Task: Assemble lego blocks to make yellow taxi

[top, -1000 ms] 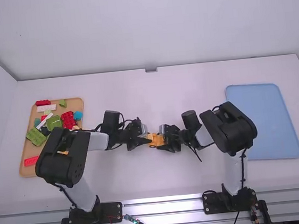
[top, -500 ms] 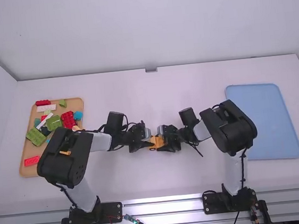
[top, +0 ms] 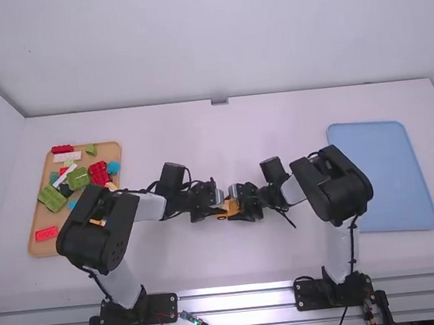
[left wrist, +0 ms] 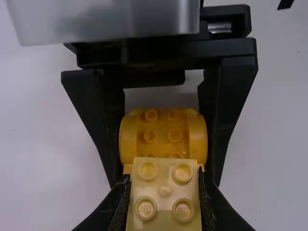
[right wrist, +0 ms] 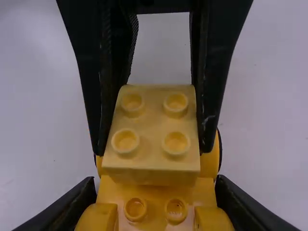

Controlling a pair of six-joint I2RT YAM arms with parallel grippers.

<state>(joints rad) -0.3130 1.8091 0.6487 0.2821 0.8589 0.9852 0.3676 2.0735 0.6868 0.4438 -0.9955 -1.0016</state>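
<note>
A white wall (top: 204,40) stands beyond the yellow car (left wrist: 162,126), the white tabletop (top: 235,258) spreads around it, a blue tray (top: 382,180) lies well to its right and a wooden tray (top: 110,151) of mixed blocks (top: 51,198) to its left. The left gripper (top: 219,206) has edged toward the car, fingers clamped on a small yellow block (left wrist: 164,191) over it, while the right gripper (top: 238,205) has its fingers clamped on the car.

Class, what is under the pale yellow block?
Under the pale yellow block is a darker yellow piece with studs and rounded sides. The block covers part of its middle, so any studs there cannot be seen.
</note>
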